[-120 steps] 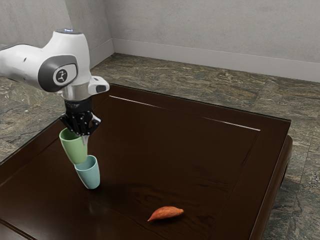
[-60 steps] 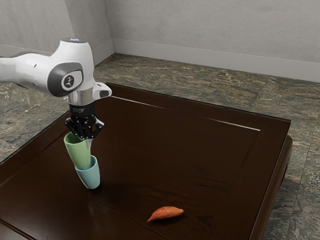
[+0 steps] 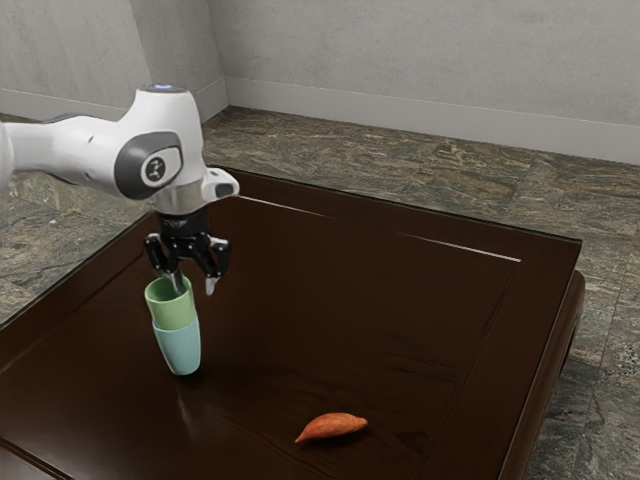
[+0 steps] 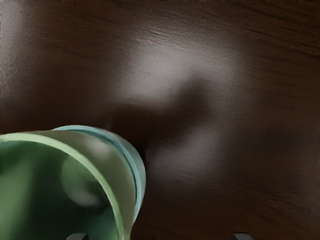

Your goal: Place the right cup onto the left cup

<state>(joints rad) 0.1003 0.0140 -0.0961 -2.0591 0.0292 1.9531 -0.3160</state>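
Gripper [image 3: 195, 286], open, its two fingers spread apart, one reaching into the mouth of the single green cup [image 3: 172, 306], the other outside its rim. Green cup: just below the hand and off to one side, seated in the single light-blue cup [image 3: 180, 350]. Lower still, dark wooden table [image 3: 330, 290]; well apart from the hand, one sweet potato [image 3: 335, 427] lies on it.

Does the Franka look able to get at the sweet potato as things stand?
Likely yes, after a lift: the gripper is open and nothing crowds the sweet potato, but one finger seems inside the green cup, so going sideways first might tip it.
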